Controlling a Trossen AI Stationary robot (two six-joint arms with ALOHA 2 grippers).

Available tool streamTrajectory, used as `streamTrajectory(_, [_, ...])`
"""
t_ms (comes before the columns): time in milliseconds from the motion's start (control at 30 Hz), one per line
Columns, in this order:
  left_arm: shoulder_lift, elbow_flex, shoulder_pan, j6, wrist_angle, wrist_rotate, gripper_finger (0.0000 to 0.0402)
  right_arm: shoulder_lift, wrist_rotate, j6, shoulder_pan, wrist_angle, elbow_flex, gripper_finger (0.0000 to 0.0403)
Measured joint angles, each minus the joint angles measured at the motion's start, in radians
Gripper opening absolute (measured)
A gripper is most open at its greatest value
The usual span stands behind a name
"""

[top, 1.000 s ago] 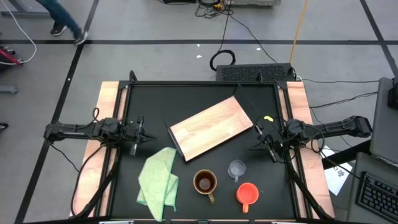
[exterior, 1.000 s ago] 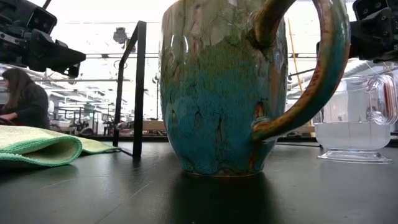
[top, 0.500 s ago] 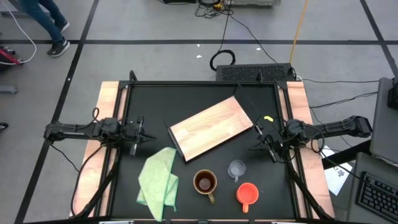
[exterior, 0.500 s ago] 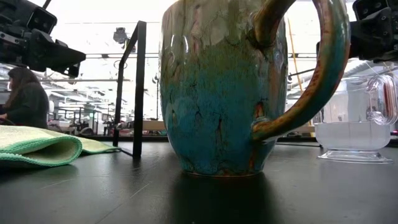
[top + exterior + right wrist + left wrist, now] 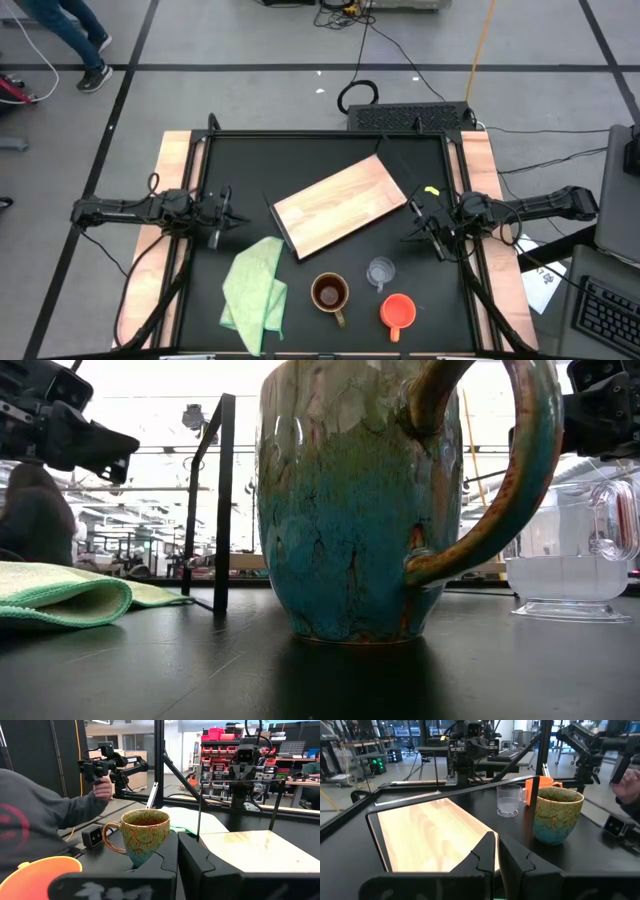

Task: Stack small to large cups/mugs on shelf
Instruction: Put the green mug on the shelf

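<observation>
The shelf [image 5: 340,207], a light-wood board, lies flat and askew on the black table's middle. Near the front edge the cups stand upright on their bases. They are the brown mug [image 5: 330,293], the clear glass cup [image 5: 380,272] and the orange-red mug [image 5: 398,310]. The mug [image 5: 350,510] fills the low view, with the glass cup [image 5: 570,550] to its right. My left gripper [image 5: 496,837] is shut, level above the table's left side and pointing at the shelf [image 5: 430,835]. My right gripper [image 5: 177,837] is shut, level above the right side, facing the mug [image 5: 145,837].
A light green cloth [image 5: 255,293] lies crumpled at the front left, beside the brown mug. A black frame [image 5: 325,135] rims the table. A person in a grey sleeve [image 5: 30,830] stands by the table's near side, a hand [image 5: 102,787] on a device.
Both arms and all the cups have kept still. Only people in the room beyond the table have moved.
</observation>
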Motion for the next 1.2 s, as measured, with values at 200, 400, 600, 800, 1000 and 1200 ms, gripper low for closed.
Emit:
streamTrajectory(200, [0.000, 0.000, 0.000, -0.079, 0.011, 0.004, 0.0024, 0.000, 0.000, 0.000, 0.000, 0.000, 0.000, 0.0000])
streamTrajectory(400, [0.000, 0.000, 0.000, -0.123, 0.009, 0.026, 0.0024, 0.000, 0.000, 0.000, 0.000, 0.000, 0.000, 0.0000])
streamTrajectory(600, [0.000, 0.000, 0.000, -0.142, 0.032, 0.027, 0.0024, 0.000, 0.000, 0.000, 0.000, 0.004, 0.000, 0.0000])
streamTrajectory(800, [0.000, 0.000, 0.000, -0.141, 0.073, 0.027, 0.0024, 0.000, 0.000, 0.000, 0.000, 0.021, 0.000, 0.0000])
streamTrajectory(1000, [0.000, 0.000, 0.000, -0.117, 0.128, 0.040, 0.0009, 0.000, 0.000, -0.079, 0.000, 0.119, 0.000, 0.0000])
streamTrajectory(1200, [0.000, 0.000, 0.000, -0.108, 0.133, 0.039, 0.0006, 0.010, 0.009, -0.084, 0.000, 0.110, 0.046, 0.0000])
